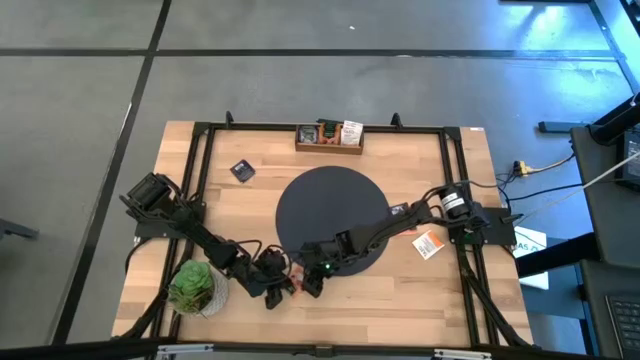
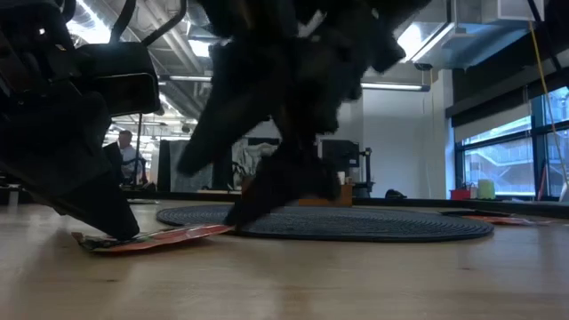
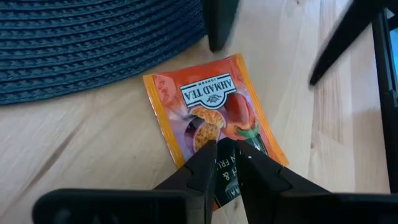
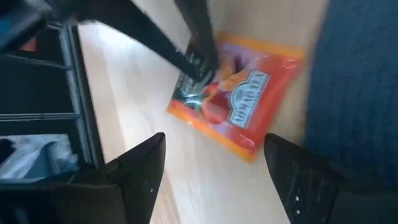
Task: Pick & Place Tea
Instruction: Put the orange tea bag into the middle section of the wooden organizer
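Wooden table (image 1: 400,290), round woven mat (image 1: 330,215) at centre; office room beyond, a person far back. Orange Ahmad tea packet (image 3: 214,134) lies flat by the near edge, just off the mat's rim. Judge it light, thin, slippery foil: you'd best pinch an edge. Left gripper (image 3: 227,158) pinches its dark end, fingers narrow. Right gripper (image 4: 214,162) hangs over it, spread wide, holding nothing.
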